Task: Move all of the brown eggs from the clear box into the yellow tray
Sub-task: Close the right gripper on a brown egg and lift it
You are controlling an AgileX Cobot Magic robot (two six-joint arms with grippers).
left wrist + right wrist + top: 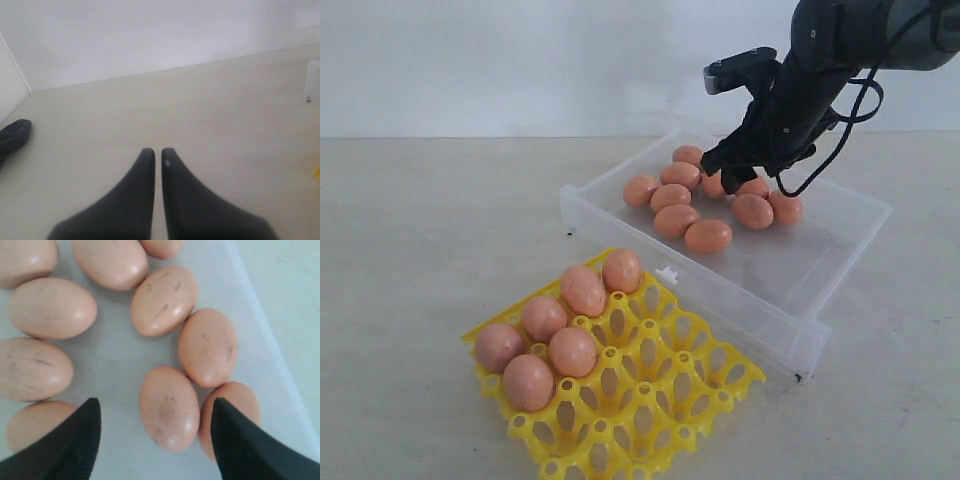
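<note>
Exterior view: your right gripper (735, 165) hangs over the brown eggs (708, 236) in the clear box (820, 240); the yellow tray (660, 400) lies at seven o'clock from it. Left wrist view: left gripper (156, 155) pinched together, empty. Right wrist view: jaws wide, empty, one egg (167, 390) framed between them; descend, then close gently.

Bare tabletop (420, 250) and blank wall (520, 60) suggest a lab

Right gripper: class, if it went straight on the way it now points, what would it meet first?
Probably the brown egg lying between the right gripper's open jaws, in the clear box; depth is unclear.
</note>
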